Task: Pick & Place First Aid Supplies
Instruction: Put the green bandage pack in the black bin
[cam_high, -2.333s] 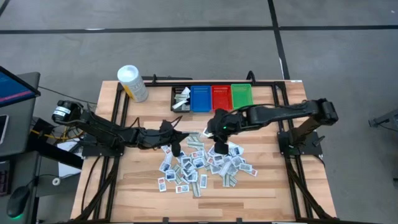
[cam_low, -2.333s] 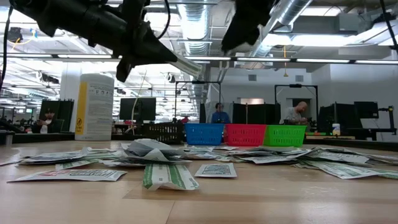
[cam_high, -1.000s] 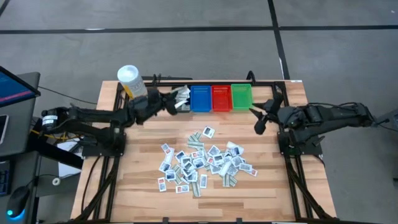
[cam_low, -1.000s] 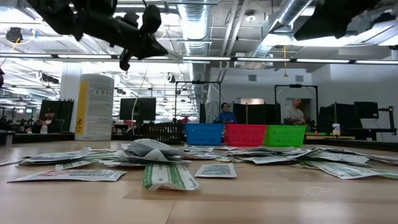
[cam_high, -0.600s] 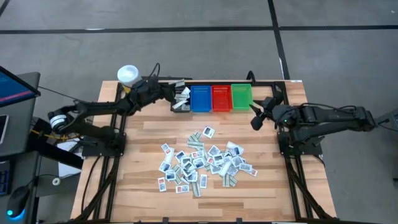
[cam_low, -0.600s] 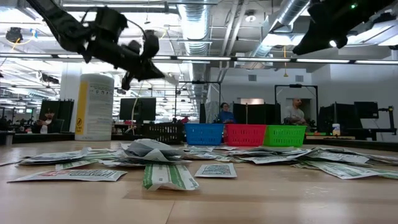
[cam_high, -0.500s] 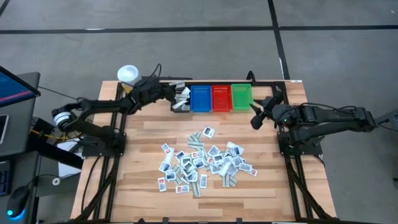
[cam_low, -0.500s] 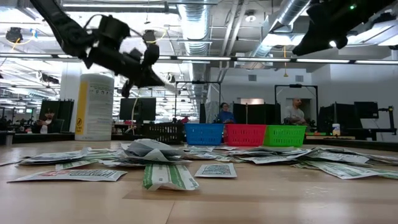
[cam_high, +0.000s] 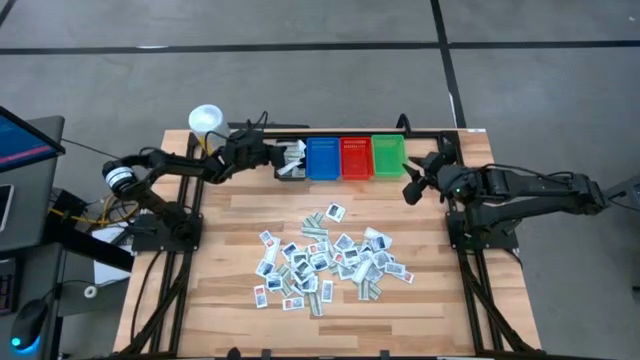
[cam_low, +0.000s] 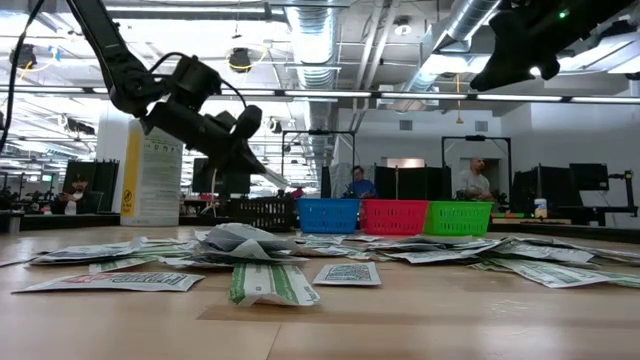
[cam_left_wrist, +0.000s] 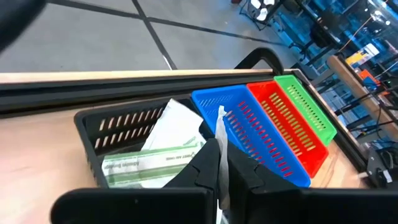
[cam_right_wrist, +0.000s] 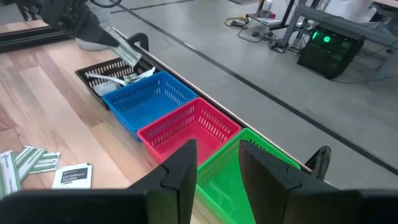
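Note:
Several first aid packets (cam_high: 325, 262) lie flat in a loose pile mid-table. More packets (cam_left_wrist: 155, 155) rest inside the black bin (cam_high: 291, 158) at the far edge. My left gripper (cam_left_wrist: 219, 154) hovers at that bin's left side (cam_high: 268, 156), shut on one thin white packet (cam_left_wrist: 219, 124). My right gripper (cam_right_wrist: 217, 168) hangs open near the green bin (cam_high: 388, 153), at the table's right (cam_high: 412, 180), with nothing between its fingers. My left gripper pinches the white packet between its two fingers, the packet seen edge-on (cam_left_wrist: 220, 138). The fingers slant down from the table's left. The packet's free end (cam_low: 283, 182) juts past the fingertips, clear of the bins, above the black bin.
Blue bin (cam_high: 322, 156), red bin (cam_high: 355, 155) and green bin stand in a row right of the black one. A white tub with a yellow label (cam_high: 205, 122) stands at the far left corner. Bare wood lies left and right of the pile.
My left gripper has sunk toward the black bin with the packet still pinched, while its arm has swung round toward the table's far edge. My right gripper has moved well away from over the pile to near the green bin, its fingers unchanged.

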